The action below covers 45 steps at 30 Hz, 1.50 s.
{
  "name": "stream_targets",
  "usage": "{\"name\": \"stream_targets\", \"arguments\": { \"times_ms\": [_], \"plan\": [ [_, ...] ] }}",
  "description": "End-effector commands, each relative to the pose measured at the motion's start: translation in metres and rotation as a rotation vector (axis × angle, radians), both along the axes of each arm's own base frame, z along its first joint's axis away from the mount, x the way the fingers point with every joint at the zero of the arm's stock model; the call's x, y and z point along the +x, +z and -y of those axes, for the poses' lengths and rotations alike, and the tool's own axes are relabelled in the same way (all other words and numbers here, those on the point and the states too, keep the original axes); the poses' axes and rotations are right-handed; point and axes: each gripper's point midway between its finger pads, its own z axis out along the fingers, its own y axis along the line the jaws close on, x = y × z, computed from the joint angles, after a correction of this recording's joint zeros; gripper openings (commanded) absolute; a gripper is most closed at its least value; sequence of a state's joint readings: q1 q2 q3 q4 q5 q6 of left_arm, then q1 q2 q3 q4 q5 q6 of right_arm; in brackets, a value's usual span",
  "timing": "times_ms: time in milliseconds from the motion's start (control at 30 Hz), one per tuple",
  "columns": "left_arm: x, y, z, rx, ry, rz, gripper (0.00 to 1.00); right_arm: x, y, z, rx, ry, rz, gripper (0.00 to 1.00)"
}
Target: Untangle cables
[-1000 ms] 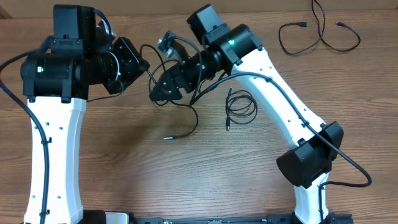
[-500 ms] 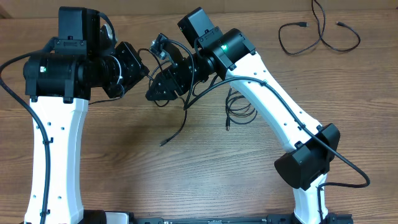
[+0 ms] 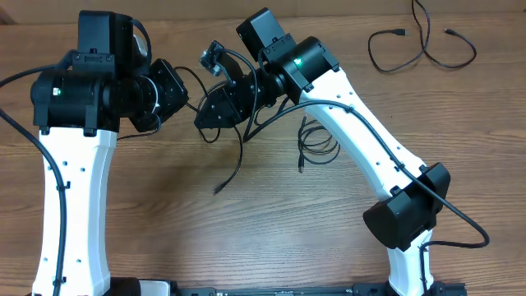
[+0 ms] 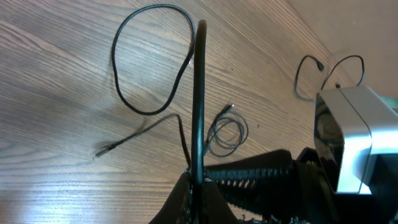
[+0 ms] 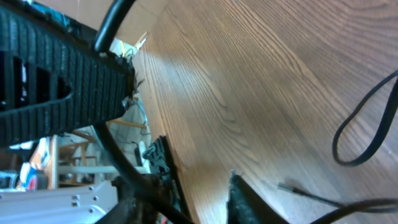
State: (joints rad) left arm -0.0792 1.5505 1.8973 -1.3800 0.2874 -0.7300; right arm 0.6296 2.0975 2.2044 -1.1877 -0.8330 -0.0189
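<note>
Cable (image 4: 198,93) clamped between left fingers (image 4: 177,205) — runs close past right fingers (image 5: 242,199), which stand apart.

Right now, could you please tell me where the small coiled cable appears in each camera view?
Overhead: the small coiled cable lies right of centre, beside the right arm.
Left wrist: it is at lower middle, just right of the held cable.
Right wrist: I cannot find it in this view.
Shared landmark: the loose plug end, left of the coil in the overhead and left wrist views.
</note>
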Motion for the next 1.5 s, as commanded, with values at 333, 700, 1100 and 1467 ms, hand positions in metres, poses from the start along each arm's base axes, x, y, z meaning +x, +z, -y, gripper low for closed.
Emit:
{"name": "stream_targets", "arguments": {
  "times_ms": [333, 700, 1100, 1467],
  "plan": [
    [-0.004, 0.004, 0.004, 0.014, -0.028, 0.007, 0.08, 0.01, 0.007, 0.006, -0.008, -0.062, 0.006, 0.04],
    [-0.008, 0.001, 0.003, 0.032, -0.057, -0.004, 1.0, 0.053, 0.061, 0.046, -0.006, -0.376, 0.102, 0.04],
    [-0.012, -0.001, 0.003, 0.04, -0.067, -0.017, 1.0, 0.108, 0.206, 0.174, 0.285, -0.726, 0.386, 0.04],
    [-0.012, -0.002, 0.002, 0.055, -0.087, -0.011, 1.0, 0.141, 0.231, 0.367, 0.276, -1.177, 0.434, 0.04]
  ]
}}
